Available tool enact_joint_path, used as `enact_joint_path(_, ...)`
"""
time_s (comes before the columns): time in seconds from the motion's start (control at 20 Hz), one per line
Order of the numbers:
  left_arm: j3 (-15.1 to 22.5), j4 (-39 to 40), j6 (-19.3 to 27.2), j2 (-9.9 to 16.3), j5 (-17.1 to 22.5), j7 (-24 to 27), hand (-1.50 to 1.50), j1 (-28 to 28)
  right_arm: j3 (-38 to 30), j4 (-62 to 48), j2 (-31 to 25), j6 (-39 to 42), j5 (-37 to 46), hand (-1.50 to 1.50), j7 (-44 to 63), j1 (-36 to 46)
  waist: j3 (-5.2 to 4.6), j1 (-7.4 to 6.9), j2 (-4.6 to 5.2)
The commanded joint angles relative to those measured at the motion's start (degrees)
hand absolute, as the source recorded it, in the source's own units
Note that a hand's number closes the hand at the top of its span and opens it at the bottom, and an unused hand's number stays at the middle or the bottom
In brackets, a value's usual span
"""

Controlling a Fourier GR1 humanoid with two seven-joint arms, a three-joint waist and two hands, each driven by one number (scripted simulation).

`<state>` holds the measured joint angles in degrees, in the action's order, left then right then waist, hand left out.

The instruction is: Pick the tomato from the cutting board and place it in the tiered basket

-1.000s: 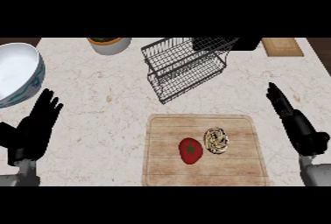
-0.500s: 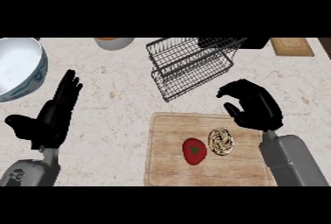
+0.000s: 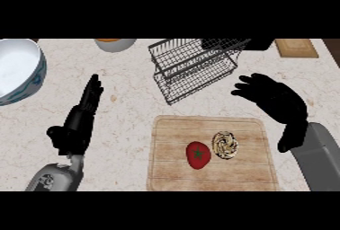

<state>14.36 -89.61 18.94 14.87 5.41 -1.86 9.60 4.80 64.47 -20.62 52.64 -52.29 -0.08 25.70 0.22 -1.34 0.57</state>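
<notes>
A red tomato with a green stem lies on the wooden cutting board, left of a pale coiled pastry. The black wire tiered basket stands behind the board, tilted in the view. My right hand hovers open above the board's far right corner, fingers relaxed and pointing left, holding nothing. It is up and to the right of the tomato, not touching it. My left hand stays open with straight fingers over the counter, left of the board.
A large white bowl with a blue rim sits at the far left. A small orange-rimmed plant pot stands at the back edge. A wooden block lies at the back right. Marble counter surrounds the board.
My right hand has moved in from the right edge to above the board's far right corner, fingers turning leftward. My left hand has shifted right and turned edge-on. Tomato and pastry have not moved.
</notes>
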Motion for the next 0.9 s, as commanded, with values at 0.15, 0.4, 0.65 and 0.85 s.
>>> enact_joint_path(0.15, 0.31, 0.67, 1.04, -0.74, -1.26, 0.19, 0.00, -0.11, -4.89, 7.74, -15.61, 11.53, 12.69, -1.50, -0.86, 8.06, -0.15, 1.35, -0.66)
enact_joint_path(0.4, 0.87, 0.98, 1.95, -1.11, -2.57, 0.88, 0.00, -1.06, -6.34, 21.94, -19.35, 10.38, 26.49, -1.50, -2.43, 11.83, -0.08, 1.77, -0.84)
enact_joint_path(0.65, -0.37, 3.23, 1.24, -1.40, -1.88, 2.23, 0.00, -0.58, -1.29, 36.80, -16.70, 5.12, 39.50, -1.50, -0.42, 12.29, -0.20, 1.59, -0.70)
enact_joint_path(0.85, 0.51, 5.17, 1.70, -3.56, -3.29, 1.51, 0.00, 1.68, 2.28, 44.78, -15.80, 4.03, 44.04, -1.50, 2.58, 7.73, -0.22, 2.04, -0.68)
